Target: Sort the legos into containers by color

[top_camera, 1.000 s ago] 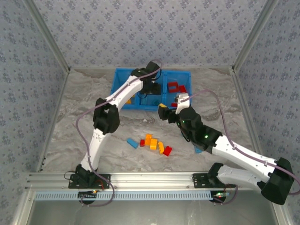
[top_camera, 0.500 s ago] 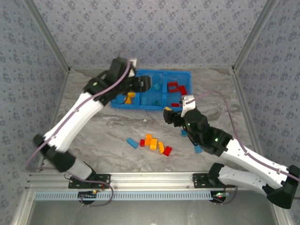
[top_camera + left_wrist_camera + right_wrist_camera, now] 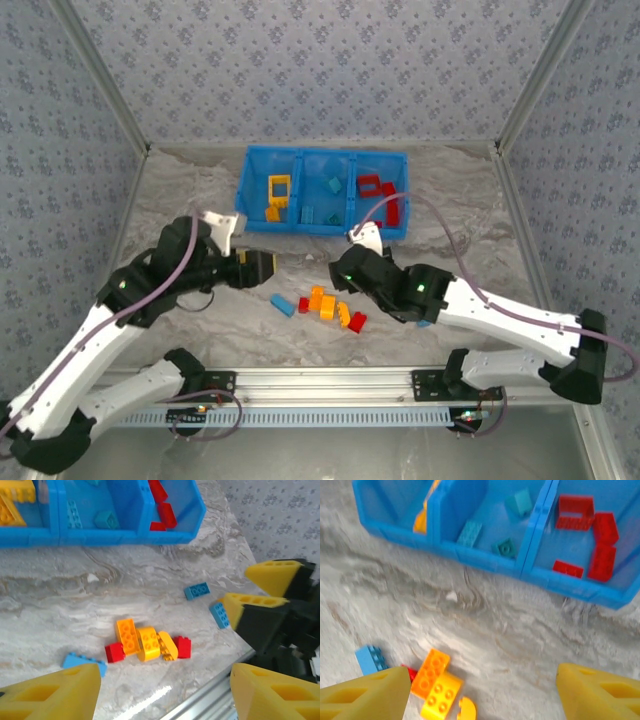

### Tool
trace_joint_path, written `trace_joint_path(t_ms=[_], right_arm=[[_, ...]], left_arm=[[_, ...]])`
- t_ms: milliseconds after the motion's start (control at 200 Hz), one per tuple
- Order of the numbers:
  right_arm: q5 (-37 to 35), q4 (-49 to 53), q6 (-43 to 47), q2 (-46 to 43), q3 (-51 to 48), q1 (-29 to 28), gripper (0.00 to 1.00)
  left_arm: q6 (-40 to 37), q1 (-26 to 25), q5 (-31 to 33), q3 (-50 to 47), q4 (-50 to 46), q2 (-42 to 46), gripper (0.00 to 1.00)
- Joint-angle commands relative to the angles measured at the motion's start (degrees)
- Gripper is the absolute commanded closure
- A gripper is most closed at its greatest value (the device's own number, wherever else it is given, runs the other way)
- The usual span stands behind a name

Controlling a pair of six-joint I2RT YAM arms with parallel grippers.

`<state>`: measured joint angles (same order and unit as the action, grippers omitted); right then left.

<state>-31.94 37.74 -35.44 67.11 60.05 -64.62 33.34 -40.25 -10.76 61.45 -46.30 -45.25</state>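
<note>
The containers are one blue bin with three compartments at the back: yellow legos on the left, light blue legos in the middle, red legos on the right. On the table in front lies a cluster of orange, yellow and red bricks, with a blue brick to its left. My left gripper hangs open left of the cluster, nothing between its fingers. My right gripper is open just behind the cluster. The left wrist view has the cluster ahead of my open left gripper. An orange brick lies by my open right gripper.
Two more blue bricks lie right of the cluster, close under my right arm. A metal rail runs along the near table edge. Patterned walls close in the table on three sides.
My left arm has swung back from over the bin to the table left of the cluster. My right gripper has moved left and forward to just behind the cluster, its jaws narrowing a little.
</note>
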Motion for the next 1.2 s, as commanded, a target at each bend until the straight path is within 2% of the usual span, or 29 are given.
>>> trace_joint_path(t_ms=[0,90,175,315,495,665,949,994,1194], right_arm=[[4.5,7.4,-4.1,4.1,1.7,-1.0,0.22],[8.4,4.9,-6.9,9.0,2.2,-0.9,0.24],[8.6,4.9,-13.2,15.0,4.3,-0.4,0.26],[12.7,7.7,-25.1,25.2,9.6,4.7,0.29],[19.4,6.7,-27.1,34.6,16.8,8.4,0.31],[22.8,6.8,-28.0,40.6,20.5,8.5,0.31],[22.6,4.7,-26.3,41.6,20.8,7.5,0.35],[22.6,5.1,-25.2,41.7,21.6,7.0,0.38],[17.8,8.4,-24.0,40.0,24.5,3.0,0.44]], left_arm=[[3.6,-0.2,-1.5,-3.6,-2.2,5.4,0.30],[5.4,-0.2,1.2,-6.4,-3.4,8.7,0.30],[6.3,-0.2,1.8,-7.5,-2.6,9.6,0.30],[7.2,-0.2,1.7,-8.0,0.0,8.9,0.30],[5.9,-0.2,0.4,-9.4,0.7,9.2,0.30],[4.8,-0.3,1.1,-9.2,-1.6,10.0,0.29],[5.6,-0.2,2.0,-10.2,-2.4,9.9,0.29],[5.7,-0.2,2.3,-10.4,-2.3,10.0,0.29],[5.8,-0.2,2.5,-10.5,-1.7,9.9,0.29]])
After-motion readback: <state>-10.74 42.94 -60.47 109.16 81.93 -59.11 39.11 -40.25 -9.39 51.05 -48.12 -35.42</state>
